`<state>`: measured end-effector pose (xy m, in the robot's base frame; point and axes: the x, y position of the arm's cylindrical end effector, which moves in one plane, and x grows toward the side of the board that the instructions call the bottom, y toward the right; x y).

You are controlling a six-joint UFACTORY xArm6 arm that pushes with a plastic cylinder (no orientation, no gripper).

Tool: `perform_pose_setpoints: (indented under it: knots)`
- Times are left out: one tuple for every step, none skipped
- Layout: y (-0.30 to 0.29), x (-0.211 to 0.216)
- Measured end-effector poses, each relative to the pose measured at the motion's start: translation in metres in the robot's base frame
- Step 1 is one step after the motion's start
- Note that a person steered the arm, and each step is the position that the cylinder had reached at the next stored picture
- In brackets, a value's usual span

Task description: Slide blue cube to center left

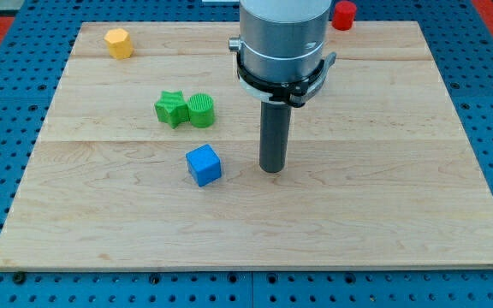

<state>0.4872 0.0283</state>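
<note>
Left to right. Yellow block (119, 43), roughly hexagonal, sits near the board's (75, 222) top-left corner, well apart from everything else. Next, the green star block (171, 109) and green cylinder (201, 110) touch each other, upper-left of centre. The blue cube (204, 165) lies just left of centre, a bit below the green pair and apart from them. Our tip (272, 170) rests on the wood to the cube's right, near it but not touching. A red block (343, 15) sits at the top edge, in clear view just right of the arm; it looks like a short cylinder.

No claw on this rig, only a plain rod, so we cannot speak of jaws spread or pressed together.

Risks, as we judge them: the cube stands rotated, a corner towards us, so an off-centre push likely spins it and it slips off the tip. A push angled towards the view's top could drive it into the green pair and drag them along. Too long a push could carry it past centre left towards the board's edge.

Containers: none in view, nothing held in anything.
</note>
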Motion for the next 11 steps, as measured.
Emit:
perform_pose_setpoints:
  knots:
    - [-0.001,0.000]
    - [0.000,0.000]
    - [-0.051,0.004]
    - [-0.087,0.004]
    - [-0.097,0.008]
    - [-0.081,0.061]
    - [-0.094,0.031]
    - [-0.124,-0.023]
    - [-0.146,-0.032]
    - [-0.067,-0.032]
    - [-0.111,-0.010]
